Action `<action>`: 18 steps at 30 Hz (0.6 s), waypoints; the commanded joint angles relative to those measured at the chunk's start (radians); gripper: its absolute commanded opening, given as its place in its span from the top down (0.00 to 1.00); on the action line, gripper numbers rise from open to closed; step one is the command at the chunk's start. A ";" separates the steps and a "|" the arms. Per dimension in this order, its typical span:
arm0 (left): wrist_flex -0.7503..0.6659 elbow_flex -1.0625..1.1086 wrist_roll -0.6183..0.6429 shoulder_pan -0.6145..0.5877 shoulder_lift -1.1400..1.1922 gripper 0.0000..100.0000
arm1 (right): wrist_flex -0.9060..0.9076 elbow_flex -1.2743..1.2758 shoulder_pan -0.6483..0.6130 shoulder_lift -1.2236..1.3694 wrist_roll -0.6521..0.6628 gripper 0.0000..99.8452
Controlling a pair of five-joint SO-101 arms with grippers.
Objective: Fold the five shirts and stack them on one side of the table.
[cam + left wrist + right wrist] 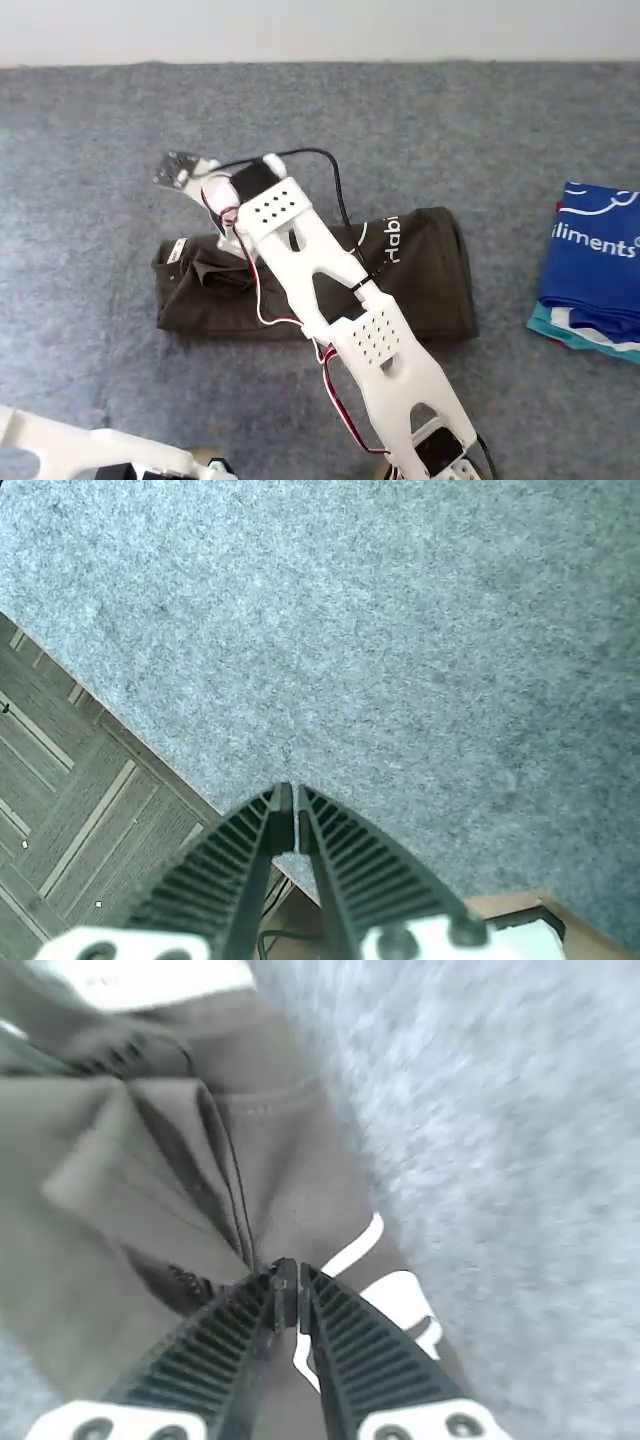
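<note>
Presently: right gripper [287, 1268], jaws together, over dark olive shirt [100, 1190]; left gripper [292, 792], jaws together, over grey mat [350, 630].

One dark olive shirt [430, 275], folded into a wrinkled rectangle with white print, lies centrally; well apart to the right, a folded blue shirt [595, 265] tops a stack over a teal shirt [560, 326].
</note>
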 commanded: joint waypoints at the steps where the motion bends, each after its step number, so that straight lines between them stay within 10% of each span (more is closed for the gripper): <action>1: 0.002 -0.036 -0.006 0.006 0.000 0.98 | 0.113 -0.175 -0.048 -0.031 0.006 0.99; 11: 0.002 -0.036 -0.006 0.002 0.000 0.98 | 0.108 -0.046 -0.209 -0.028 -0.100 0.99; 18: 0.002 -0.036 -0.006 0.000 0.000 0.98 | -0.269 0.120 -0.038 -0.028 0.075 0.99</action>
